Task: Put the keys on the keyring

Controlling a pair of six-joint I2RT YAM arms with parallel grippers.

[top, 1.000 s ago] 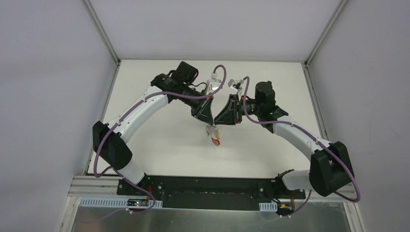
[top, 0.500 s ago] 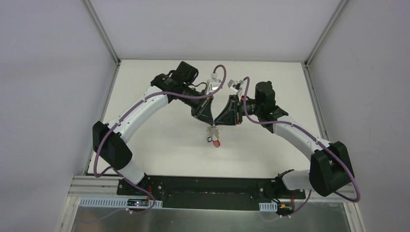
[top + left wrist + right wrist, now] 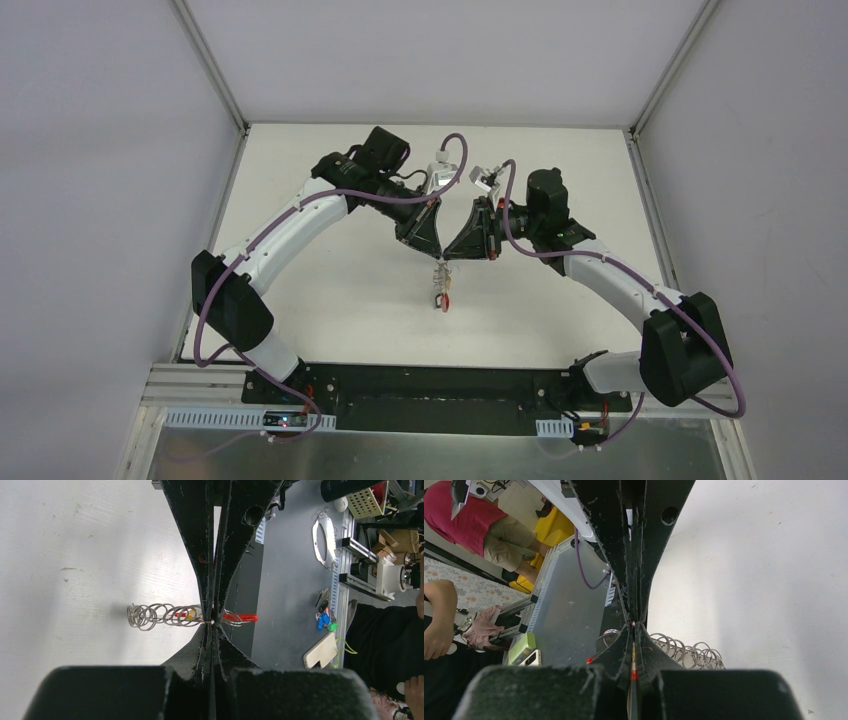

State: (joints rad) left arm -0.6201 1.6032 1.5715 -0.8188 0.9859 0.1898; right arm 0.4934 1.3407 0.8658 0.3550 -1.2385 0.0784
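All table [image 3: 330, 300] edges lie well away from the keyring [image 3: 443, 297], hanging over mid-table. Just above the keyring, left fingers [image 3: 192, 555] clamp its thin wire; right fingers [image 3: 606, 540], meeting them, are pressed together too.
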